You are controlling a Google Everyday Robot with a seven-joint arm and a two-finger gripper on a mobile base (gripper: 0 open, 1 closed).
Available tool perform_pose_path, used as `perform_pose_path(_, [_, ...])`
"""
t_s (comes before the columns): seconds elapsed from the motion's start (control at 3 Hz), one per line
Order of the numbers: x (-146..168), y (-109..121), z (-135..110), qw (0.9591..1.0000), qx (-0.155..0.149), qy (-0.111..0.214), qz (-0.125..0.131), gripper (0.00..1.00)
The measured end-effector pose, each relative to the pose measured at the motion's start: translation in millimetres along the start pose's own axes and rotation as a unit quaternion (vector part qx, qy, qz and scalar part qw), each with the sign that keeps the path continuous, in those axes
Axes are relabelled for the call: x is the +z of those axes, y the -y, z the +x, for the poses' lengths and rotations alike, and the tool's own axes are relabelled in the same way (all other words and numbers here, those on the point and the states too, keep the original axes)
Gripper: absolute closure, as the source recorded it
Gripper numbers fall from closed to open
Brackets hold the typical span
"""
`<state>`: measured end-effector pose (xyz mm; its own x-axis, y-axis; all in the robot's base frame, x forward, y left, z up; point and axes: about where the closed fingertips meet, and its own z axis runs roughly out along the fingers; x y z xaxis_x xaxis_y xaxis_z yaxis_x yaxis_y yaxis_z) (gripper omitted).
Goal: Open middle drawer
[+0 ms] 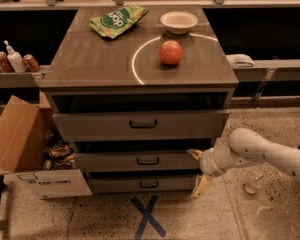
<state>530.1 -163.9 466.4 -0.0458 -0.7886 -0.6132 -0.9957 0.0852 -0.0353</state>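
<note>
The middle drawer (115,162) is a grey-brown flat front with a small dark bar handle (148,161), between the taller top drawer (100,125) and the narrow bottom drawer (115,184). It stands slightly out, with a dark gap above it. My gripper (198,170) is at the right end of the middle and bottom drawers, right of the handle. It is open, with one pale finger (194,154) by the middle drawer's right end and the other finger (202,186) lower, by the bottom drawer. It holds nothing.
On the cabinet top (90,59) lie a green chip bag (118,20), a white bowl (178,21) and a red apple (170,52). An open cardboard box (25,154) stands left of the drawers. A blue tape X (148,217) marks the floor.
</note>
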Motion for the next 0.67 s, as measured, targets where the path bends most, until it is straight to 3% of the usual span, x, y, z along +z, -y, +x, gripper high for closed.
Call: perform_pose_path(0.67, [3.2, 8.8, 6.6, 0.9998, -0.011, -0.015, 0.012, 0.00])
